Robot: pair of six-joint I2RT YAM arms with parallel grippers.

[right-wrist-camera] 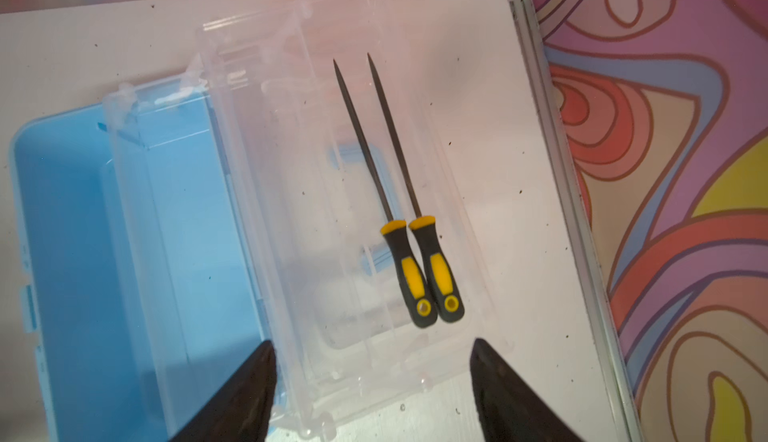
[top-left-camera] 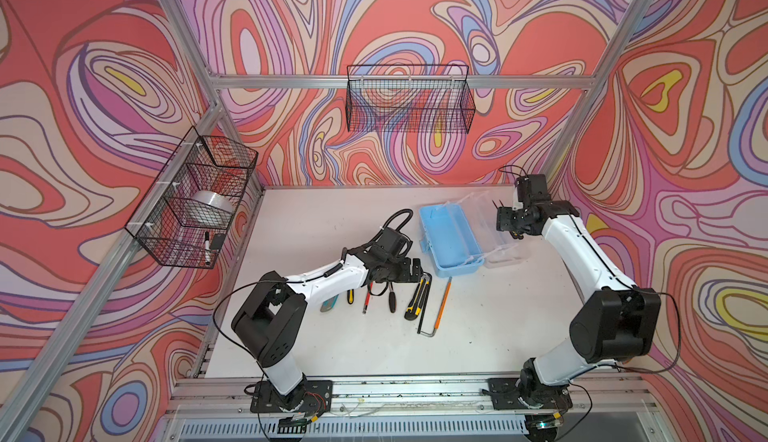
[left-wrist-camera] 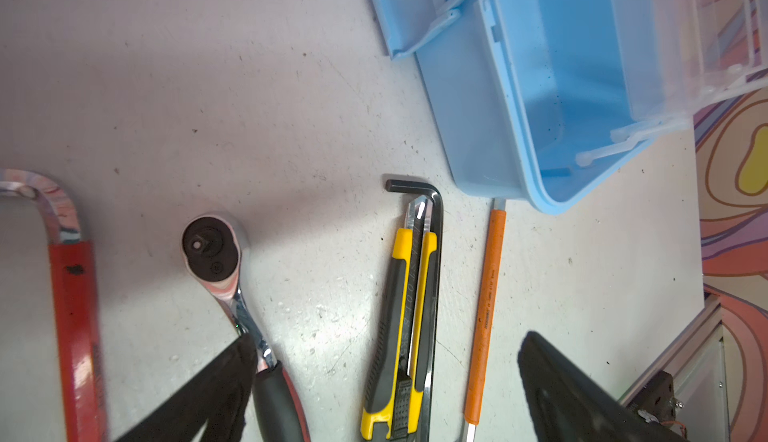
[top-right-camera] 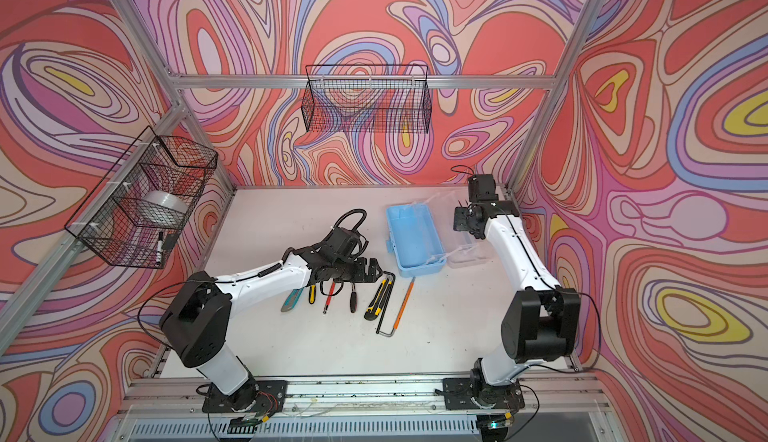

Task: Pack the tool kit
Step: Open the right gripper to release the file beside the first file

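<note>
The light-blue case [top-left-camera: 451, 244] stands open on the far right part of the tabletop [top-left-camera: 332, 344], with its clear lid [right-wrist-camera: 291, 128] folded flat toward the right arm's side. Two needle files [right-wrist-camera: 409, 274] with yellow-and-black handles lie side by side in that lid, touching at the handles.

The right pincer [right-wrist-camera: 372, 343] hangs above the lid's near end. Its jaws are spread wide and grip nothing. The files lie just beyond its fingertips, nearer to one fingertip than to the other.

The left pincer [left-wrist-camera: 388, 338] is over the row of loose tools just in front of the case, and its jaws are also wide and hold nothing. Between its fingers [left-wrist-camera: 216, 390] lies a yellow-and-black utility knife [left-wrist-camera: 409, 294], with a black hex key [left-wrist-camera: 438, 253] right against it. An orange-sleeved hex key [left-wrist-camera: 486, 294] lies just beside them, its tip near the case's corner. A ratchet [left-wrist-camera: 212, 253] passes under one finger, and a red-sleeved hex key [left-wrist-camera: 75, 315] lies outside it. I cannot tell whether the fingers touch any tool.
</note>
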